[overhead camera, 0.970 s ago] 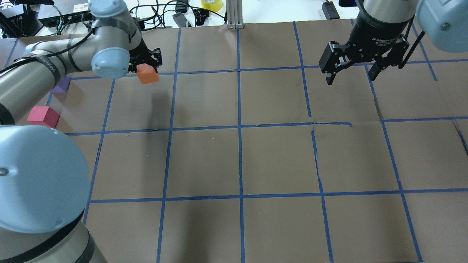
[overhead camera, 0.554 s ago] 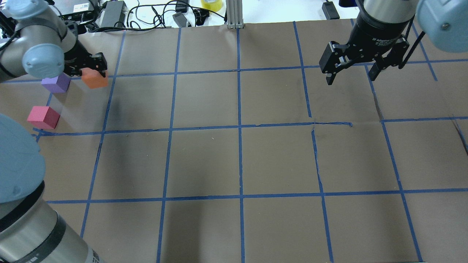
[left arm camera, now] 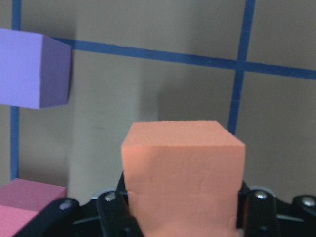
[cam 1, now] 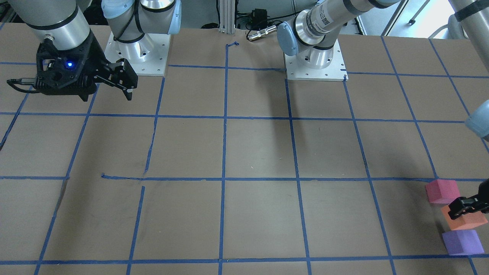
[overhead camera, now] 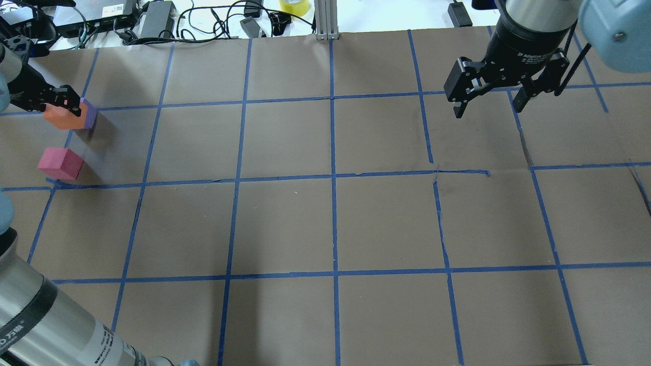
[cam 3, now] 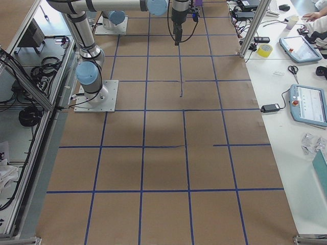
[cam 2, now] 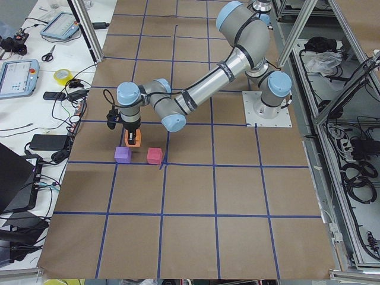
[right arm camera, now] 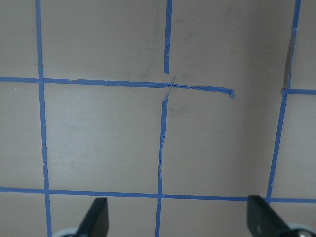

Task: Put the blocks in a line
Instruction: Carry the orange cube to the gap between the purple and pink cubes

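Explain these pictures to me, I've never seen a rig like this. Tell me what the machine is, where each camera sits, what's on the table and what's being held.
These are two robot arms bolted to a table covered in brown paper with blue tape squares. Two pictures look down on it from opposite sides, two look along it from its ends, and two come from cameras on the arms' wrists. Near one corner, a pinkish-red block and a purple block rest on the table. The left gripper is shut on the orange block, close by those two. The right gripper hangs open and empty over the other side.
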`<action>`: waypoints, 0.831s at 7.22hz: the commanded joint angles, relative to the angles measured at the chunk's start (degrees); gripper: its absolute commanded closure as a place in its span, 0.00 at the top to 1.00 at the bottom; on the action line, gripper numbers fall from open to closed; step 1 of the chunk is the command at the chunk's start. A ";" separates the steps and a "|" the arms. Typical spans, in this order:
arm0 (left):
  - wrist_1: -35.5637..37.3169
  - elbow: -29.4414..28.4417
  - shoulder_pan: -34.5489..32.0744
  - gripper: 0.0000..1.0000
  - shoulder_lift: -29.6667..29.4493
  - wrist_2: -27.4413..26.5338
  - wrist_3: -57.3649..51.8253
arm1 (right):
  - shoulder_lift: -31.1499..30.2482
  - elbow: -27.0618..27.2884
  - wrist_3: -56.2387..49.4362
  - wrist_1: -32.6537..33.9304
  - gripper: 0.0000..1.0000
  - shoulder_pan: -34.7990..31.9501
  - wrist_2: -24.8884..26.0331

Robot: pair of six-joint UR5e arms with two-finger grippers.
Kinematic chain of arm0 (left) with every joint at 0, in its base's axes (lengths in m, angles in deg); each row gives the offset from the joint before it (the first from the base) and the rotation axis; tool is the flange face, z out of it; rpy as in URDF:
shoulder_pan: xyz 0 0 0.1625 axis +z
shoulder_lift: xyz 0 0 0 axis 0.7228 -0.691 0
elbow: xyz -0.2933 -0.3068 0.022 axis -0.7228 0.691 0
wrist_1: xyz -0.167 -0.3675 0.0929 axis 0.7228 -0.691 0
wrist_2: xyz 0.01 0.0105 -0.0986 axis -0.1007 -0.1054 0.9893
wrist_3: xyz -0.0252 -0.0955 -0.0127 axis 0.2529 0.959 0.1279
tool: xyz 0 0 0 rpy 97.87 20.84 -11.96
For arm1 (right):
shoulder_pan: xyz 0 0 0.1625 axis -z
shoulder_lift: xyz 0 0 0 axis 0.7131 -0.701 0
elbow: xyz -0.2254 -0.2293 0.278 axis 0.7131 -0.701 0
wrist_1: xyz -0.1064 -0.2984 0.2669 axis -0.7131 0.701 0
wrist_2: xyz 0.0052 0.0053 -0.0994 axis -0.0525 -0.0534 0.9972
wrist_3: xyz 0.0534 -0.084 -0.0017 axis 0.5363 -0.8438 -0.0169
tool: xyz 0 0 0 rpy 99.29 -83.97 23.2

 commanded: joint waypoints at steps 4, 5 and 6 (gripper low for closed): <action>-3.43 -3.09 2.81 0.11 -3.68 2.18 -2.73 | 0.00 0.00 0.13 0.00 1.00 0.03 0.09; -3.36 -3.09 2.81 0.11 -3.59 2.09 -4.91 | 0.00 0.09 0.13 0.00 1.00 -0.05 0.09; -3.45 -3.09 2.81 0.11 -3.16 2.01 -4.84 | 0.09 0.09 0.13 0.00 1.00 0.03 0.09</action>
